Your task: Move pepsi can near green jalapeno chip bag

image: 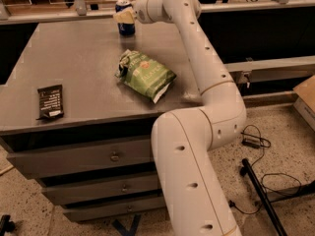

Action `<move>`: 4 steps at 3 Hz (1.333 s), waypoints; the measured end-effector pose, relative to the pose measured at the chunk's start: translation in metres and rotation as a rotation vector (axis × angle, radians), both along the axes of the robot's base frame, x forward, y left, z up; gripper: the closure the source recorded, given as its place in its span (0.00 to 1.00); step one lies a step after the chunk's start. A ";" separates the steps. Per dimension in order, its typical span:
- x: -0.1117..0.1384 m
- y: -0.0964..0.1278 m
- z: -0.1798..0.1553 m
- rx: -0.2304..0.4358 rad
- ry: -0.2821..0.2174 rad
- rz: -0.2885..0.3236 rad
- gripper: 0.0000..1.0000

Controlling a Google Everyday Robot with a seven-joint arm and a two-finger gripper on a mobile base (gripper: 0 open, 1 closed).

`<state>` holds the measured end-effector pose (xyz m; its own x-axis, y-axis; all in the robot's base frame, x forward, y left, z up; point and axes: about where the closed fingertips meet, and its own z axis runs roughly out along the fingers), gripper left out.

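Observation:
The pepsi can (126, 27) is dark blue with a silver top and stands upright at the far edge of the grey table (74, 63). My gripper (124, 16) is at the can, with its cream-coloured end in front of the can's upper half. The green jalapeno chip bag (146, 75) lies flat on the table to the near right of the can, about a can's height away from it. My white arm (197, 48) reaches in from the right, over the table's right edge.
A flat black wrapper (50, 101) lies near the table's front left corner. Drawers (113, 156) are below the tabletop. A rail and shelf (59, 14) run behind the table. Cables and a black stand leg (258, 186) lie on the floor at right.

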<state>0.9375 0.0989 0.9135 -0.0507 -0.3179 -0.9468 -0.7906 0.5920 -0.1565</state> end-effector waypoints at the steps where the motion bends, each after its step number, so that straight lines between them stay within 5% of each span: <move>1: -0.001 -0.001 -0.002 0.015 0.017 0.002 0.69; 2: -0.004 -0.007 0.001 0.023 0.029 0.004 0.99; 4: -0.018 -0.021 0.026 0.049 0.004 0.037 1.00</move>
